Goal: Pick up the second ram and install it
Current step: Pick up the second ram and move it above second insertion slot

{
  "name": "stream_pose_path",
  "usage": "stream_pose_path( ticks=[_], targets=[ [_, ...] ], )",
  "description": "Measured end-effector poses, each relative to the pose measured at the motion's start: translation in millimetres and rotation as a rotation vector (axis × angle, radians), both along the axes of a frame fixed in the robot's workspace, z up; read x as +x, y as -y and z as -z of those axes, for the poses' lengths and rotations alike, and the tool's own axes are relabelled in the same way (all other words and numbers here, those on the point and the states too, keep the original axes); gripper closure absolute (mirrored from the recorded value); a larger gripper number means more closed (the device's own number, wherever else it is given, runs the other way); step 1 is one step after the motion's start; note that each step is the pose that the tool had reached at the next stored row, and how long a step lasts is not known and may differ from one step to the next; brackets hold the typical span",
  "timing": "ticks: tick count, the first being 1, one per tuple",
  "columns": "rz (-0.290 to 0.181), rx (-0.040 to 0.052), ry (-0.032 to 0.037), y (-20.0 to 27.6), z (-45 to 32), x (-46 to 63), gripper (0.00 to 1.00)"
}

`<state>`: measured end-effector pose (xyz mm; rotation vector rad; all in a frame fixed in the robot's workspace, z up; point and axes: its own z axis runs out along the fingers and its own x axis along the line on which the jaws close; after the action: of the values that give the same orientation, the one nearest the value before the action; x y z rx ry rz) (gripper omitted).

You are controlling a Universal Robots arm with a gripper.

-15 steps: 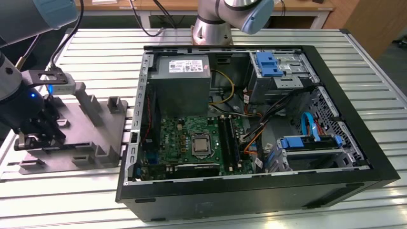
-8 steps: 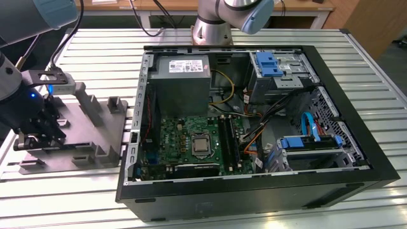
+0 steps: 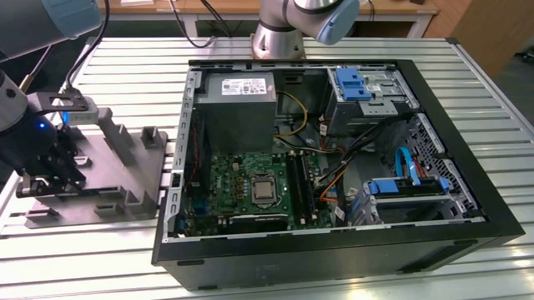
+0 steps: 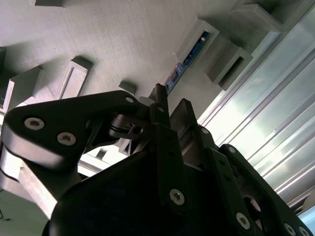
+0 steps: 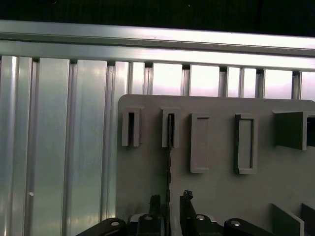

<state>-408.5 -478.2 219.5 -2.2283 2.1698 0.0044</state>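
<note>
- Locating the second ram (image 4: pixel 190 58) on the grey fixture plate (image 3: pixel 137 165): standing on its long edge in a row of slotted holders, running parallel to the plate's edge nearest the exterior camera and one row in from that edge.
- Holding the gripper (image 5: pixel 170 199) low over the plate, straddling the strip.
- Reading the first wrist view: fingers (image 5: pixel 186 196) parted, one facing each flat side, with a gap showing on both sides, so clamping nothing at this moment.
- Judging the strip as light, thin and stiff, yet likely to crack or flex under twisting or side load.
- Judging the two flat faces, near the exposed upper edge and about mid-length, as the proper place for taking hold, with light clamping force probably being enough.
- Treating the lower edge, hidden inside the holders, as the delicate contact side, not a gripping surface.
- Expecting the smooth faces to slip under a weak or skewed grip, and a skewed pull to jam the strip in its holders.
- Noting the green motherboard (image 3: pixel 242 181) lying inside the open computer case (image 3: pixel 334 250), well apart from the strip, beyond the plate's edge on the exterior view's right.
</note>
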Motion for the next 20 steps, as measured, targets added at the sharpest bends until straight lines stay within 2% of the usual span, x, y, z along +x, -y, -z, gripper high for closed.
stream_pose_path(
  ticks=[4, 6, 11, 20],
  targets=[
    [0.042, -0.0002, 0.0001, 0.0, 1.4, -1.0, 0.7],
    [0.043, -0.005, 0.0001, -0.1, 2.2, -1.1, 0.7],
    [0.05, -0.005, 0.0, -0.1, 6.7, -3.6, 0.7],
    [0.052, -0.0049, 0.0001, -0.2, 21.8, -5.3, 0.7]
  ],
)
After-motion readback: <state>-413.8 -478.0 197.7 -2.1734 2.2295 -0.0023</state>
